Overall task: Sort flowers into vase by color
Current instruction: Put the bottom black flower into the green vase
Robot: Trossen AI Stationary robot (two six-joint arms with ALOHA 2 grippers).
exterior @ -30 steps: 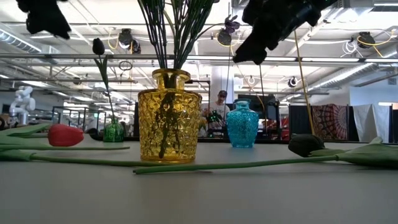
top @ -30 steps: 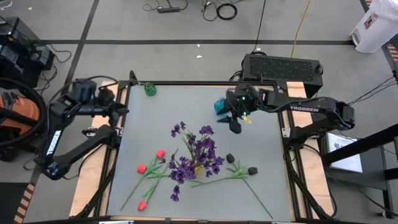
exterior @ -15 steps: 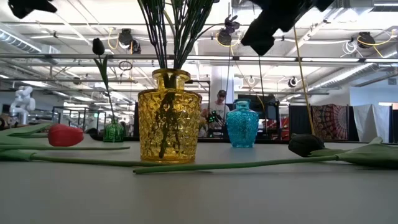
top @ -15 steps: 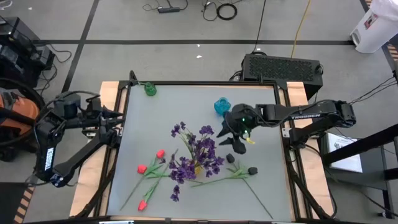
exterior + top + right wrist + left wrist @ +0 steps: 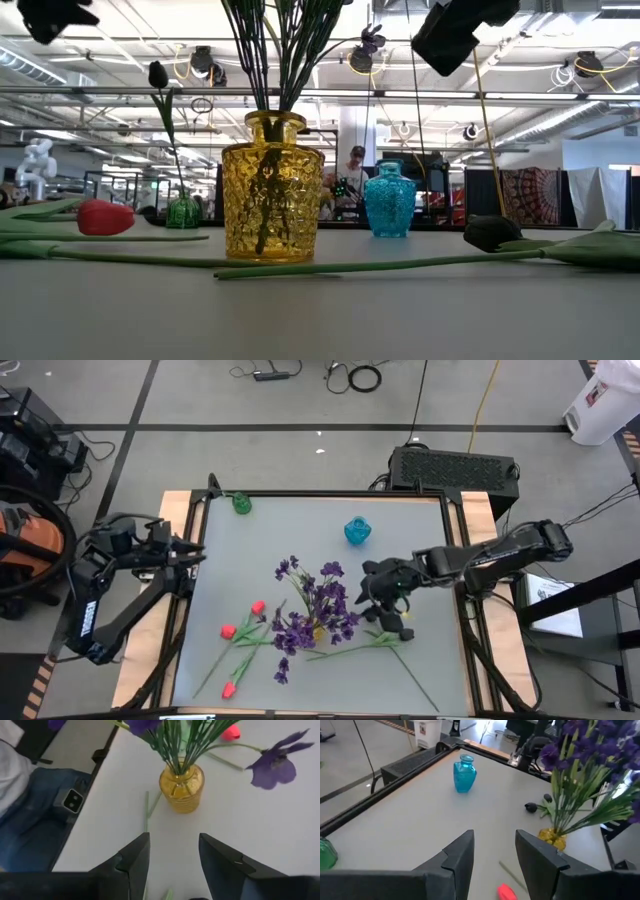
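Bushy purple sprays (image 5: 315, 605) stand in a yellow vase (image 5: 272, 185) mid-table. Red tulips (image 5: 258, 607) (image 5: 227, 630) lie flat to its left, and black-headed blooms (image 5: 405, 632) lie flat to its right. A small green vase (image 5: 182, 212) at the far left holds one black-headed flower (image 5: 158, 75). The blue vase (image 5: 356, 531) stands far right of centre. My right gripper (image 5: 372, 595) hovers open above the black blooms and faces the yellow vase (image 5: 182, 787). My left gripper (image 5: 195, 550) is open over the table's left edge with nothing between its fingers (image 5: 462, 857).
Long green stems (image 5: 380, 264) stretch across the near half of the table. A loose stem (image 5: 147, 810) lies beside the yellow vase. A black box (image 5: 455, 468) sits beyond the far edge. A person in jeans (image 5: 30, 820) is close to the table's near edge. Bare table shows between the green and blue vases.
My right gripper has swung from beside the blue vase toward the near edge, staying high, and now hangs over the black blooms right of the yellow vase. My left gripper has shifted a little toward the near edge along the table's left side and tipped. No flower has moved.
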